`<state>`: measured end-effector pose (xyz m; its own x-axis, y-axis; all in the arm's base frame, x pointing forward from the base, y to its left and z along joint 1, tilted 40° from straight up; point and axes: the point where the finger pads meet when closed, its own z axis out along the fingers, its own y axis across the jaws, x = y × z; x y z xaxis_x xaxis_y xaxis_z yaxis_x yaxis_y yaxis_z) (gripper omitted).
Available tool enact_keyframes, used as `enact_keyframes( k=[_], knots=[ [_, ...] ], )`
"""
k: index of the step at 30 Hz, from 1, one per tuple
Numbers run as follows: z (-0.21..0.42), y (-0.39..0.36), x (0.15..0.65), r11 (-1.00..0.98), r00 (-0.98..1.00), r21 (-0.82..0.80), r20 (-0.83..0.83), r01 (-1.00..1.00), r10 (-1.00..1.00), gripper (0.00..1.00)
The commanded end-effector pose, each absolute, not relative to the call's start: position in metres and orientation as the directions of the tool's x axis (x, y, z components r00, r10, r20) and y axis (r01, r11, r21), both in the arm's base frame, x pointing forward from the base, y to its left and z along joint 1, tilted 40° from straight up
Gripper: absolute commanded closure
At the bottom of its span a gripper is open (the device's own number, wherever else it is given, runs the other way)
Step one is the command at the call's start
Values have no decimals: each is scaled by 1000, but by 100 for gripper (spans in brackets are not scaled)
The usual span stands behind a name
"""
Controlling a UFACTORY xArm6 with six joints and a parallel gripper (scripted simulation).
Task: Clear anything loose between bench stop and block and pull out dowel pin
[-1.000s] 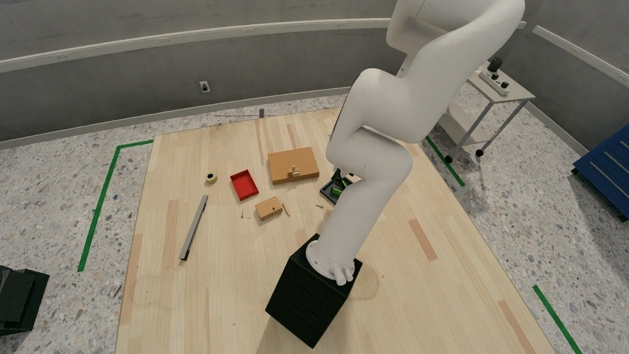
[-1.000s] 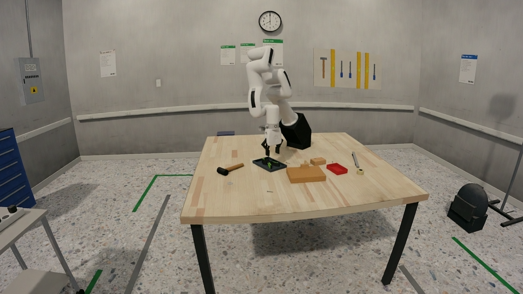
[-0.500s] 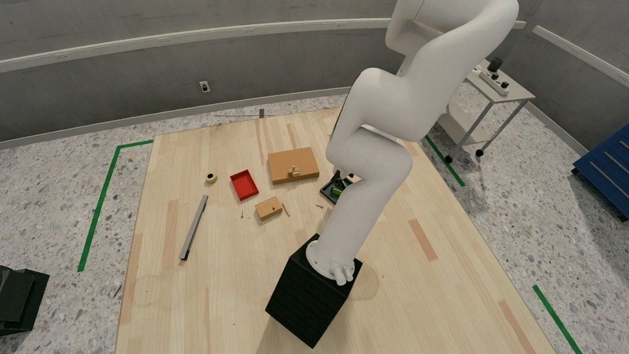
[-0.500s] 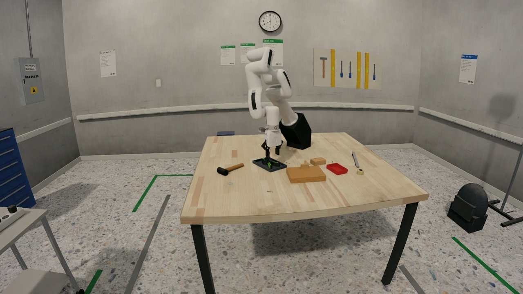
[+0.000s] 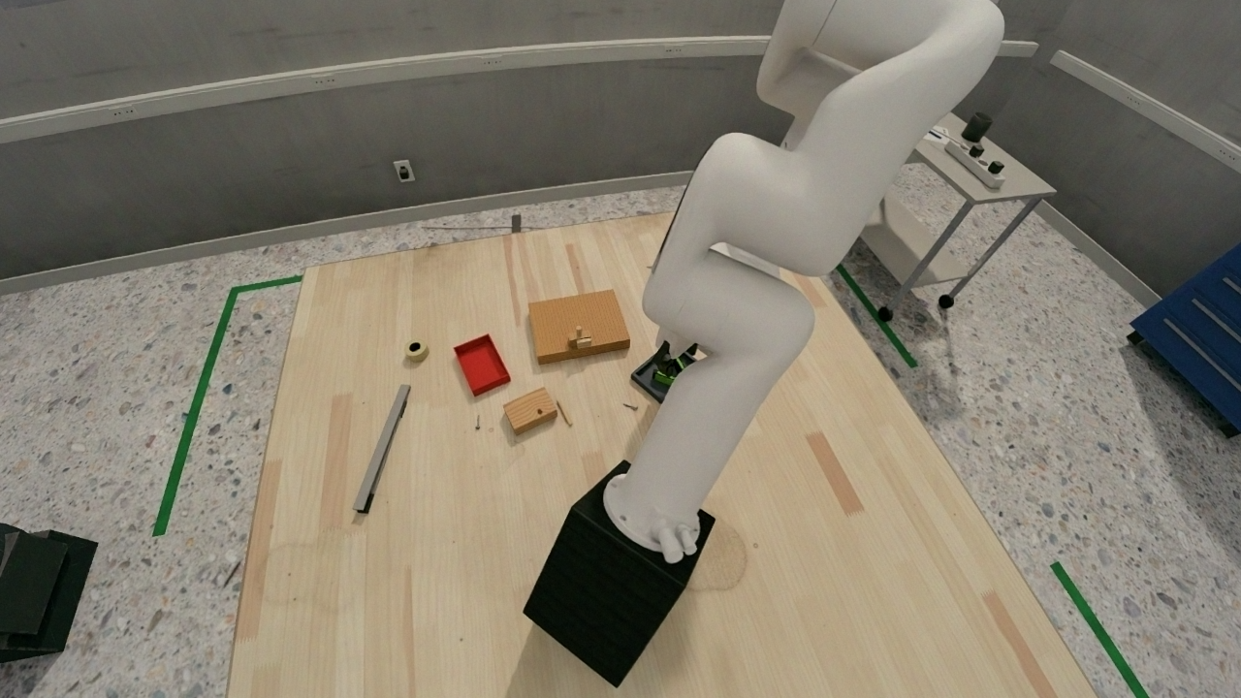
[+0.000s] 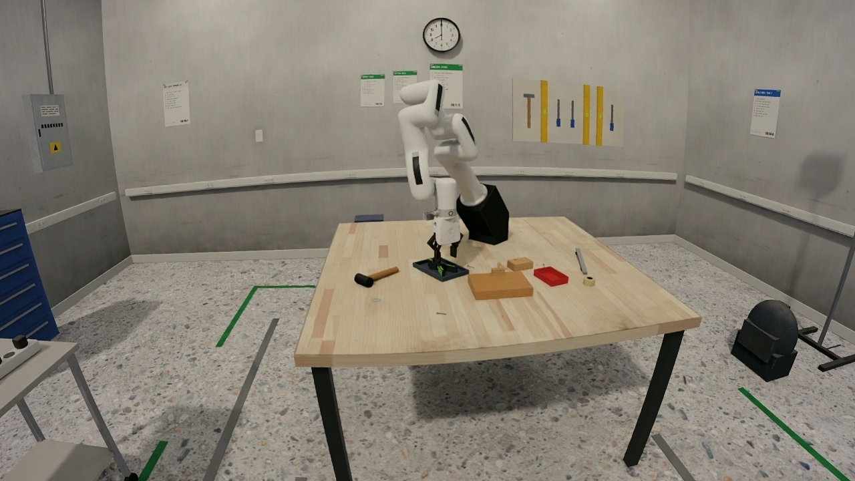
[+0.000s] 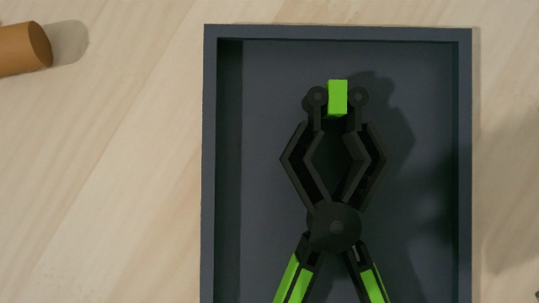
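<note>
The black and green spring clamp [image 7: 335, 226] [image 5: 666, 374] [image 6: 441, 270] lies flat in a dark grey tray [image 7: 209, 168] [image 5: 646, 379] [image 6: 421, 263]; a green pad shows between its jaw tips. My gripper [image 6: 441, 251] [image 5: 677, 357] is open and empty, hanging just above the clamp; its fingers are out of the wrist view. The tan bench board [image 5: 555, 316] [image 6: 501, 286] lies left of the tray. On it sits a small wooden block [image 5: 582, 337] [image 6: 497, 270] with the dowel pin [image 5: 577, 331] standing upright in it. The stop is too small to make out.
A second wooden block [image 5: 529, 409] [image 6: 519, 263] with a hole, a red tray [image 5: 481, 364] [image 6: 550, 275], a tape roll [image 5: 416, 350] [image 6: 588, 280], a metal bar [image 5: 381, 447] [image 6: 580, 260] and loose nails lie around. A mallet [image 6: 375, 276] [image 7: 23, 48] lies beyond the tray.
</note>
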<state>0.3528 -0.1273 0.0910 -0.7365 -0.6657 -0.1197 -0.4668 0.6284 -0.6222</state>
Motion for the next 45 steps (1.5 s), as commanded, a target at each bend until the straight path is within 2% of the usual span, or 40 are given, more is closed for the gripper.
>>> enact_keyframes(
  k=[1, 45],
  knots=[
    [86, -130, 357, 627, -734, -625, -124, -464, -667, 23],
    [78, -134, 361, 627, -734, -625, -124, -464, -667, 23]
  ],
)
